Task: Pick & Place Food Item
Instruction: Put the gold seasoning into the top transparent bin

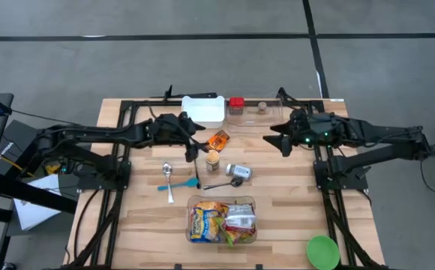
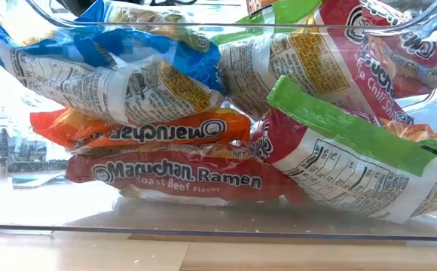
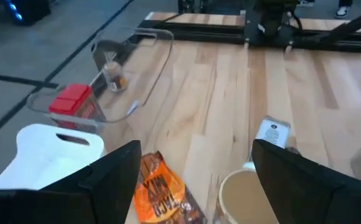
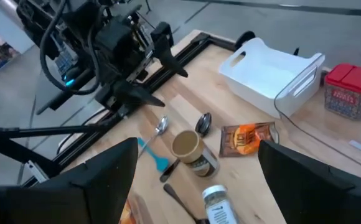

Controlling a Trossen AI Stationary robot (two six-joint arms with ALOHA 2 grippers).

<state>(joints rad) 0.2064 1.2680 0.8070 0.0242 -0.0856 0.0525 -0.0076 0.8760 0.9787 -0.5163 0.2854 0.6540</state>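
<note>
An orange snack packet [image 1: 217, 139] lies flat on the table; it also shows in the left wrist view [image 3: 162, 196] and the right wrist view [image 4: 246, 138]. A jar with a tan lid [image 1: 212, 159] stands upright next to it. A spice bottle [image 1: 238, 172] lies on its side. My left gripper [image 1: 193, 150] is open and empty, just left of the packet and the jar, with its fingers [image 3: 115, 180] wide apart. My right gripper [image 1: 280, 139] is open and empty, hovering to the right of the packet.
A white tray [image 1: 204, 109] and a clear bin [image 1: 251, 116] holding a red box [image 1: 236, 103] stand at the far edge. Spoons [image 1: 168, 172] and a blue utensil [image 1: 176, 184] lie at the left. A clear bin of ramen packets [image 1: 223, 220] sits near the front. A green lid [image 1: 322, 251] lies at the front right.
</note>
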